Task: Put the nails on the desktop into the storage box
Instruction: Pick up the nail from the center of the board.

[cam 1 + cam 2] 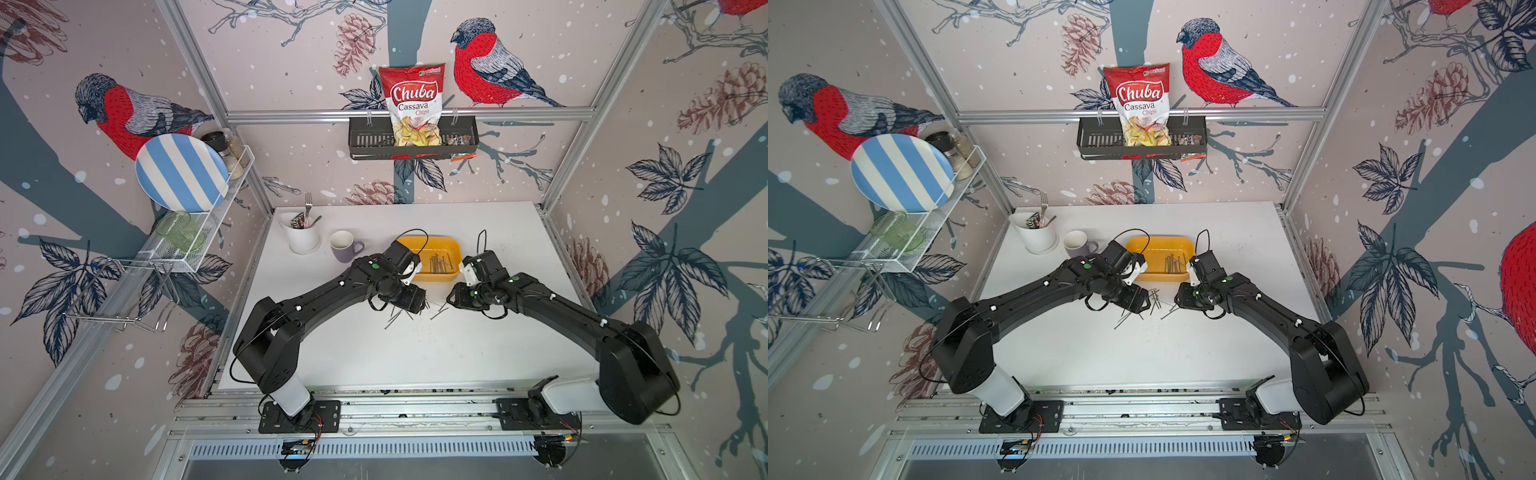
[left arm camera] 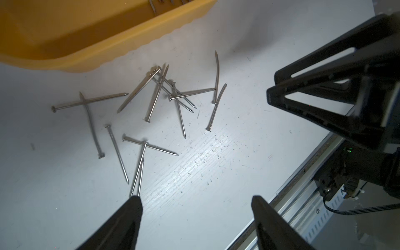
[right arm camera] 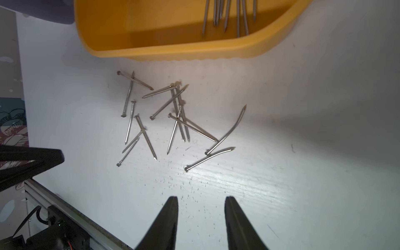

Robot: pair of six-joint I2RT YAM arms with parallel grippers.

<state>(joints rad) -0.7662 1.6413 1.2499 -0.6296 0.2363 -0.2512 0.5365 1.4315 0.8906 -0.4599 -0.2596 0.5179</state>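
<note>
Yellow plastic marks the storage box [image 1: 440,245], set just below mid-frame in both top views, with a bundle of nails [image 1: 440,264] laid inside it. Over a dozen loose nails [image 2: 158,93] are scattered on the white desk [image 1: 415,353] just below the box in frame, between the two arms, many crossed and two visibly bent. The left hand [image 2: 195,198] is held spread wide and empty, one fingertip close to the ends of two nails; the right hand [image 3: 201,198] is parted more narrowly, also empty. Trouble is to be expected from the tangle: a thin nail lying flat may be missed or slip from the pinch, neighbours may be flicked away, and the two hands, so near each other, could be knocked together.
</note>
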